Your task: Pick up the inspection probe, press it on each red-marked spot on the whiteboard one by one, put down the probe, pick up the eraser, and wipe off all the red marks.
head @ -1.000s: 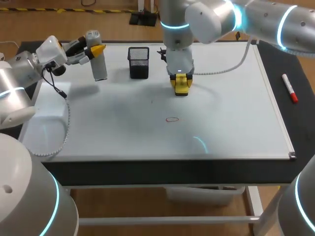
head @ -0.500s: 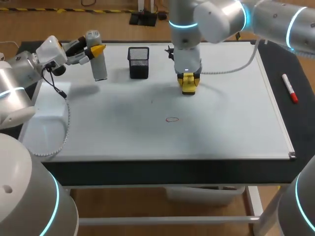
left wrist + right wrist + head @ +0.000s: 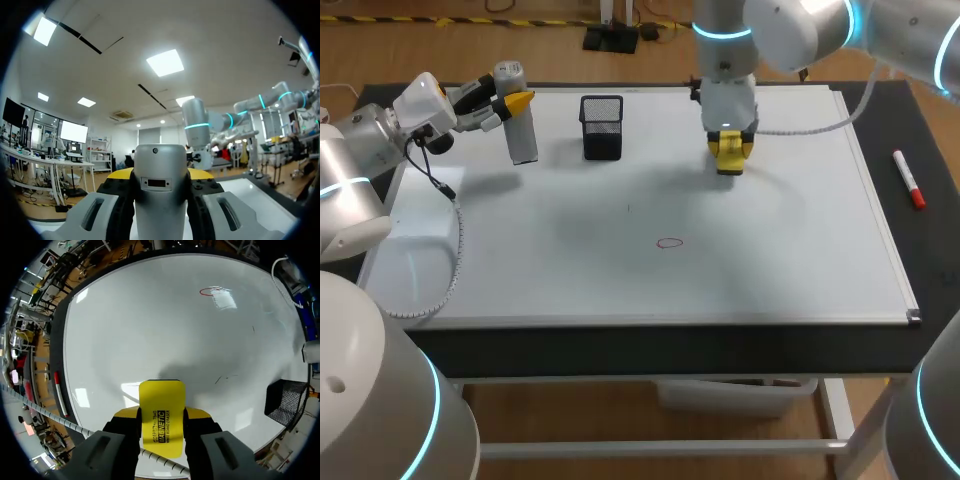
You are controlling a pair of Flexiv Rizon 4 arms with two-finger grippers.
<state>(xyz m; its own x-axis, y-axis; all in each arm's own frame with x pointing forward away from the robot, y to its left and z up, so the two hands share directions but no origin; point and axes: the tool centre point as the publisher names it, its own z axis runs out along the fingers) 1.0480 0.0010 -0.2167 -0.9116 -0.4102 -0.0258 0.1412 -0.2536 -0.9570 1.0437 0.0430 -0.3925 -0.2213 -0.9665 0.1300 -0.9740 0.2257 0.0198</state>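
right gripper [image 3: 161,417] clamped on the yellow eraser [image 3: 161,395], over the whiteboard's [image 3: 570,270] far part, red circle [image 3: 669,242] well apart nearer the middle, left gripper [image 3: 512,101] squeezing the grey inspection probe [image 3: 523,135], beside the mesh cup [image 3: 602,127]

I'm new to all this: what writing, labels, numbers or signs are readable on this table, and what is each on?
Yellow block eraser, in the right gripper: two lines of dark print, "MAGNETIC" and "WHITE BOARD ERASER".
Grey cylindrical probe, in the left gripper: small dark panel, no legible text.
Red oval mark on the whiteboard: a drawn loop, no letters.
Red and white marker pen: nothing legible.
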